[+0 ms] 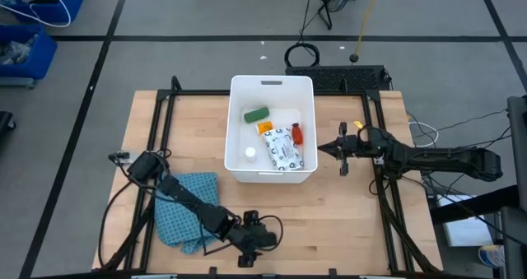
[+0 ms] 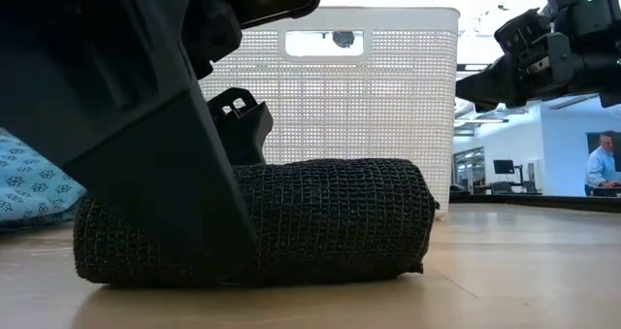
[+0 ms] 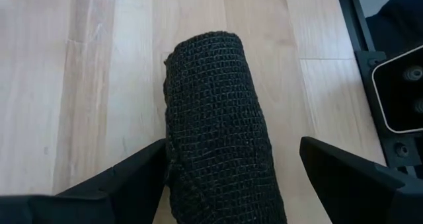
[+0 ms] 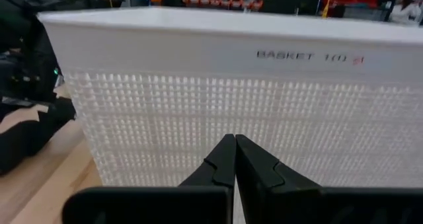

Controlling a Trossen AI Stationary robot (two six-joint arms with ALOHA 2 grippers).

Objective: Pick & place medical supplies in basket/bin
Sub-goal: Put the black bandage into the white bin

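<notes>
Setting: wooden table (image 1: 346, 205) on a grey lab floor, black frame rails at its sides; the white perforated basket (image 1: 239, 160) sits at the table's centre.
Basket contents: green oblong piece (image 1: 256, 114) toward 11 o'clock, small orange packet just beside it, flat printed packet (image 1: 282, 150) in the middle, small red-and-white tube (image 1: 296, 133) toward 3 o'clock.
Cloth: blue checked cloth (image 1: 185, 209) lies at 8 o'clock from the basket, partly under the left arm.
Task item: black bandage roll (image 3: 218, 125), an oblong bundle of coarse netted weave, lying on its side on the bare wood at about 6 o'clock from the basket, well apart from it.
Left gripper (image 3: 231, 178): down at the roll, fingers spread wide, one on each side; one finger touches the roll's flank, the other stands clear.
Right gripper (image 4: 234, 159): waits at 3 o'clock of the basket, just beside its wall, fingers pressed together on nothing.
Step in hand: looks like the grasp of the last loose item.
Next move: likely closing across the roll's width, lifting, then carrying toward 12 o'clock over the rim.
Handling: soft wrap should compress under the squeeze.
</notes>
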